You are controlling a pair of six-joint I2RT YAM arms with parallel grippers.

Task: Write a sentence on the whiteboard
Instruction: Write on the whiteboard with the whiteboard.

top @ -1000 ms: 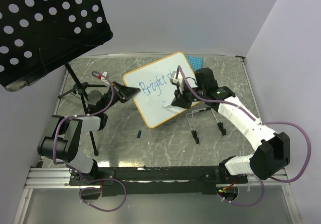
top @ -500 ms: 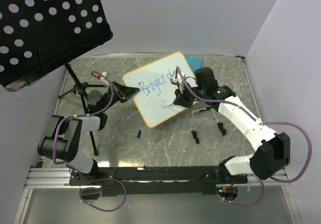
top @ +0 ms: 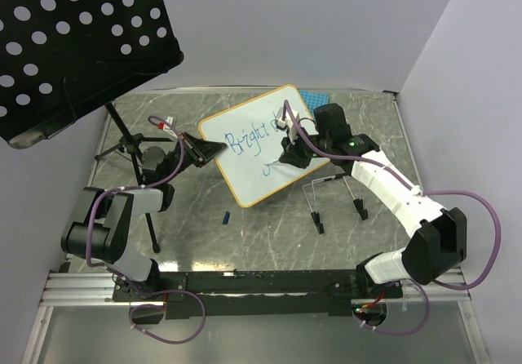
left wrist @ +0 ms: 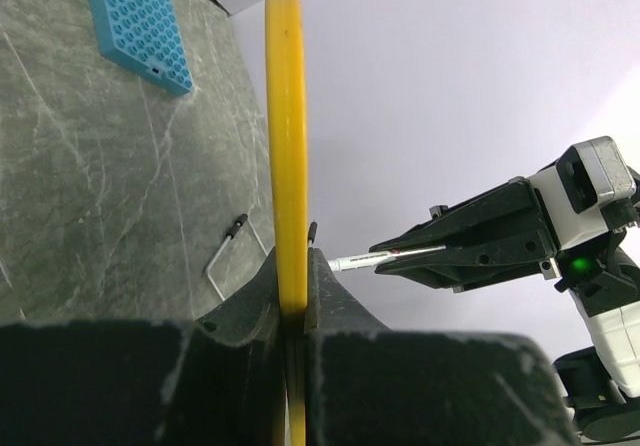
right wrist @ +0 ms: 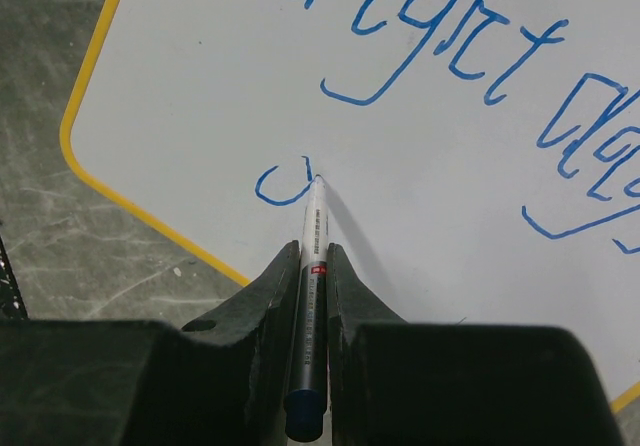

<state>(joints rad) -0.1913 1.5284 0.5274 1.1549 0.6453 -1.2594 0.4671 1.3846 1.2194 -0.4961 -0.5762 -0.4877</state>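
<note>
Right gripper (right wrist: 313, 254) narrowly parted, pinching a slim white marker (right wrist: 316, 211), tip at the whiteboard (right wrist: 180, 86) beside a short blue stroke below the unfinished sentence (right wrist: 450, 54). Left gripper (left wrist: 290, 266) clamped shut on the board's yellow rim, steadying it over the grey marbled table (top: 269, 233). Probably light, stiff, glossy and slippery; best gripped by the rim. Blue studded plate (top: 316, 99) behind, pale walls (top: 326, 21) close around.
</note>
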